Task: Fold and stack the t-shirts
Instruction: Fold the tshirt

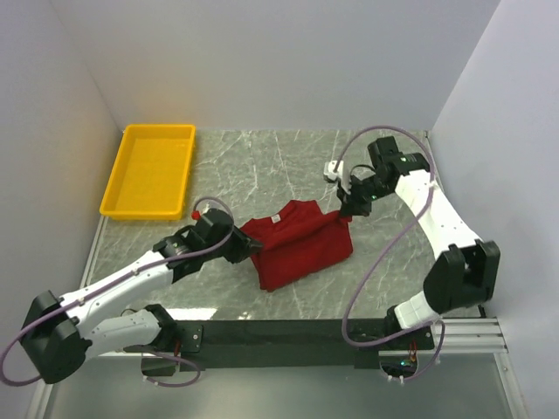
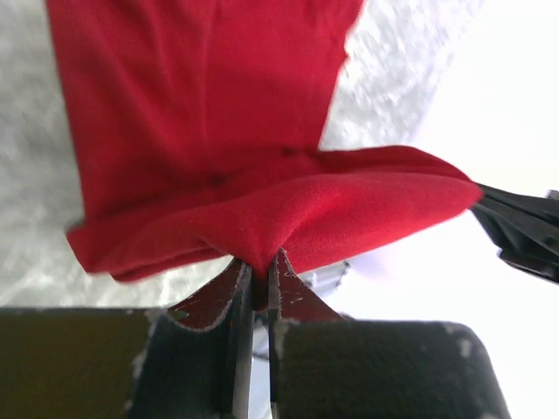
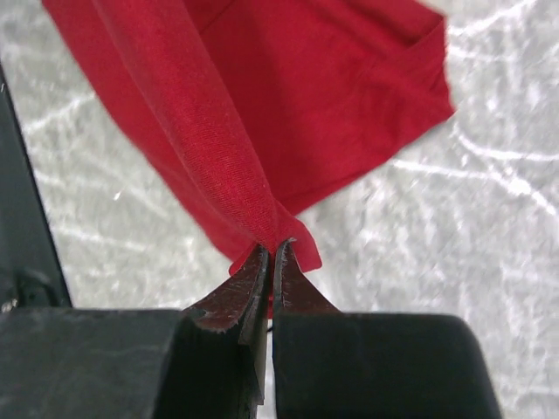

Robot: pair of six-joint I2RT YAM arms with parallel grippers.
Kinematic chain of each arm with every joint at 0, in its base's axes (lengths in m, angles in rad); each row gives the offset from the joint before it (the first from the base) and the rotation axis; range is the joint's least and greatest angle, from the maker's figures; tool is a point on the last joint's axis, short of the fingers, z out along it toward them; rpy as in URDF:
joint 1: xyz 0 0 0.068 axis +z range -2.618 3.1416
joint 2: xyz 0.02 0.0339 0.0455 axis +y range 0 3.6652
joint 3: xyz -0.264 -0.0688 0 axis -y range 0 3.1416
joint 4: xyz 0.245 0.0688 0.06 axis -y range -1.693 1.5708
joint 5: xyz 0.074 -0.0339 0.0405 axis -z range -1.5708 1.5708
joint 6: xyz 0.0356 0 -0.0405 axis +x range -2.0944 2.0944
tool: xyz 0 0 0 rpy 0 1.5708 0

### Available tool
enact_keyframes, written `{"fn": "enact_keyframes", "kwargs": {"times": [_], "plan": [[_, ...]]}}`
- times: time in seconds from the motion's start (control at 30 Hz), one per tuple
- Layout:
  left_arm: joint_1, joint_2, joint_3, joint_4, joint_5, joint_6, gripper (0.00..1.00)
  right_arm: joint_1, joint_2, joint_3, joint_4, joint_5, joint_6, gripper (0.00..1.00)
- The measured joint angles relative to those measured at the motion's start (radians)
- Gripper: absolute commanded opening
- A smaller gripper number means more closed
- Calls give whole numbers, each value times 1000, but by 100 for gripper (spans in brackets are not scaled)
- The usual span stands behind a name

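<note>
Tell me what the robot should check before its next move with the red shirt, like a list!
1. Left gripper holding the t-shirt: ok, jaws shut on a fold of cloth.
2. Right gripper holding it: ok, jaws shut on an edge.
3. Cloth spans from one gripper to the other: ok.
4. T-shirt flat and smooth: not ok, it is bunched at both grips, and its near part lies on the table.
5. Yellow tray out of the way: ok, it sits at the far left, apart from the shirt.
6. Small white object near the right gripper: cannot tell what it is.
</note>
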Motion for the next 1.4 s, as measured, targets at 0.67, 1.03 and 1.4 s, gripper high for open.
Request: {"fn": "enact_keyframes", "kwargs": {"times": [0.67,1.03,1.4], "plan": [[234,242,56,51,116,162,1,74,313,141,201,14,187,0],[286,286,61,71,121,182,35,85,371,163,270,45,278,27],[313,312,157,0,33,211,67,102,379,167,482,217,622,68]]}}
